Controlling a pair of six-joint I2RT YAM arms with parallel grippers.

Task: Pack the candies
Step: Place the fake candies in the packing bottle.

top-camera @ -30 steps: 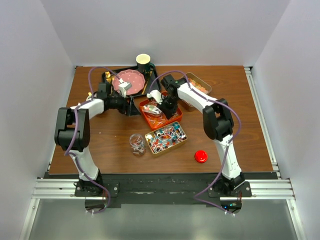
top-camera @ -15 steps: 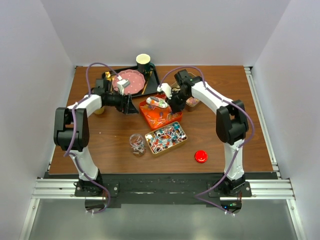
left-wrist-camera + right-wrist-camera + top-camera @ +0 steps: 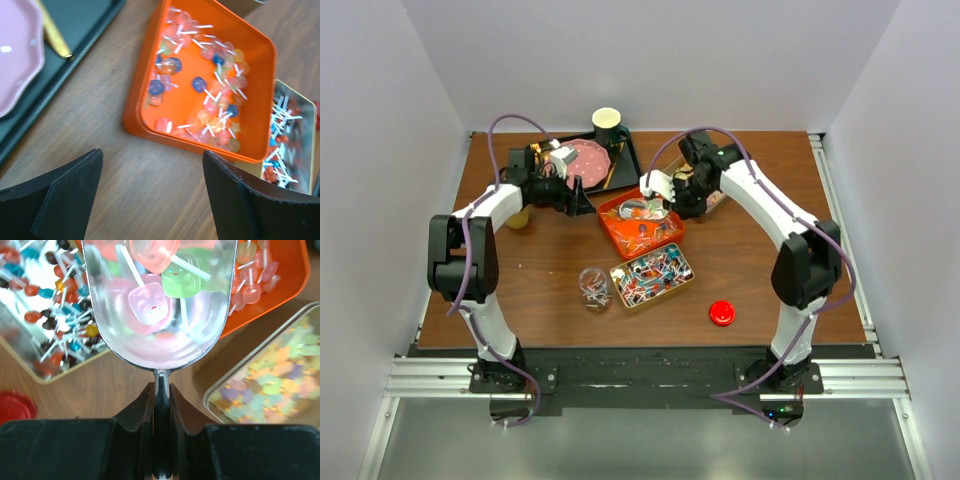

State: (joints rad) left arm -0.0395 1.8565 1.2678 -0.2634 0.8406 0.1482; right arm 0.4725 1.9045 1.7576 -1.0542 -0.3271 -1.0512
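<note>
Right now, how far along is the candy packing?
Done: the clear jar holds a few candies. In hand: right gripper clamps a metal scoop loaded with lollipops; left gripper hangs open. Left: orange tray and gold tin hold plenty, red lid lies off the jar.

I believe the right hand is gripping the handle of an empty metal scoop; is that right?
Not quite: the scoop is not empty. The right wrist view shows pink, green and red lollipops lying in its bowl. The rest stands: the right hand is closed on the scoop's handle.
</note>
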